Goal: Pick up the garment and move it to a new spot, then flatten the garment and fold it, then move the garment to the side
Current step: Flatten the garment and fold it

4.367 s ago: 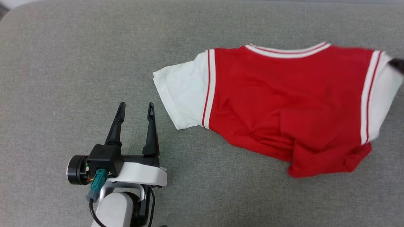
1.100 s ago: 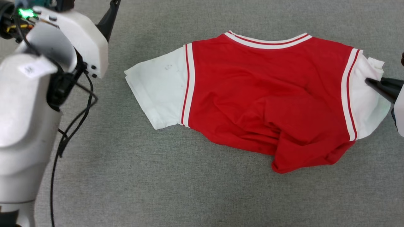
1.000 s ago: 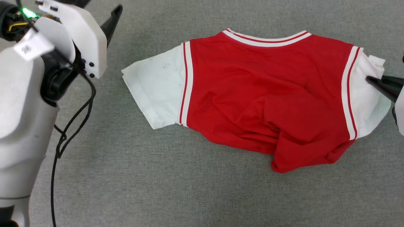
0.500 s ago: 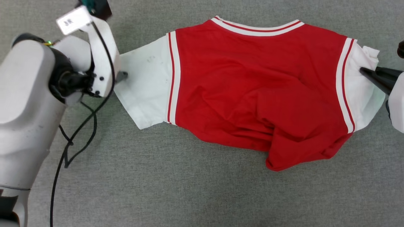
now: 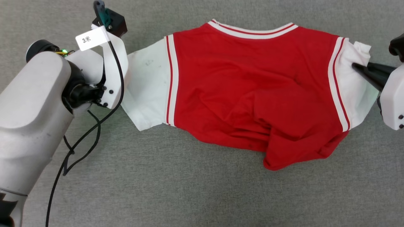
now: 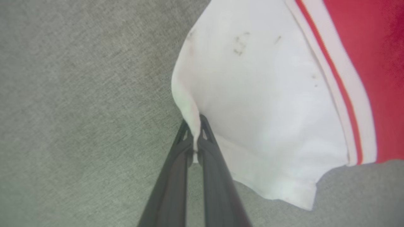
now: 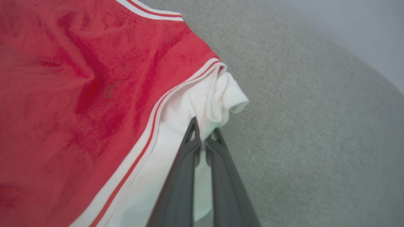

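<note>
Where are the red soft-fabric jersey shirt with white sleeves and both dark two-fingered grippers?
red soft-fabric jersey shirt (image 5: 240, 82): head view, middle of red body.
left gripper (image 6: 195, 130): left wrist view, between fingertips shut on sleeve edge.
right gripper (image 7: 204, 132): right wrist view, between fingertips shut on other sleeve.

The garment I'm looking at is showing a bright red body with white short sleeves, and red-and-white stripes are running along its collar and shoulder seams. The sleeve on my left is carrying faint dark smudges. My left hand and right hand are looking charcoal-black, the worktop speckled grey.
</note>
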